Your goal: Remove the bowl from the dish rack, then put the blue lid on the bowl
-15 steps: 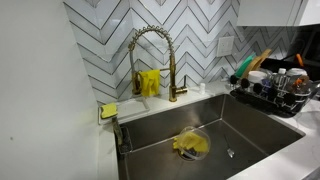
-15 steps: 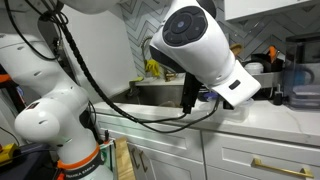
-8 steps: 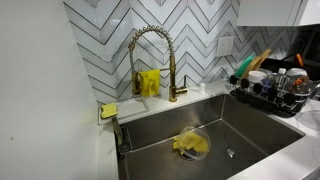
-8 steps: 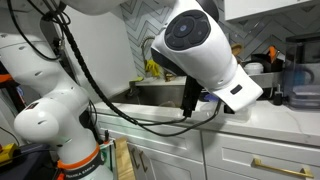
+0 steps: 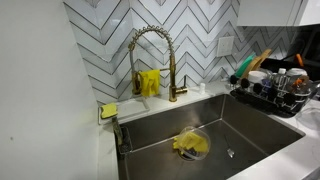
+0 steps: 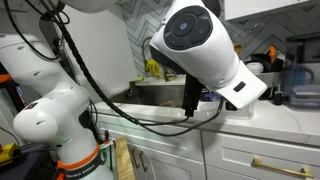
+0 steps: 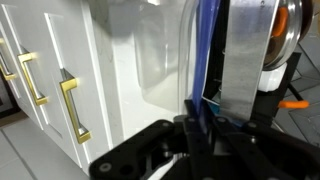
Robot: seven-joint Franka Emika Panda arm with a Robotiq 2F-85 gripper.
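Observation:
In the wrist view my gripper [image 7: 200, 108] is shut on the edge of a thin blue lid [image 7: 205, 50], which stands on edge between the fingers. A pale translucent rounded shape [image 7: 160, 60], which looks like the bowl, sits right beside the lid on the white counter. In an exterior view the arm's large wrist hides the gripper, and a bit of blue [image 6: 206, 97] shows under it above the counter. The black wire dish rack [image 5: 277, 98] stands right of the sink, holding dishes and utensils.
A steel sink [image 5: 205, 135] holds a yellow cloth [image 5: 190, 145] under a gold faucet [image 5: 152, 55]. White cabinet doors with gold handles [image 7: 72, 105] lie below the counter edge. Dark appliances [image 6: 295, 82] stand at the counter's far end.
The arm's wrist has barely moved over the counter. The sink and the rack look the same.

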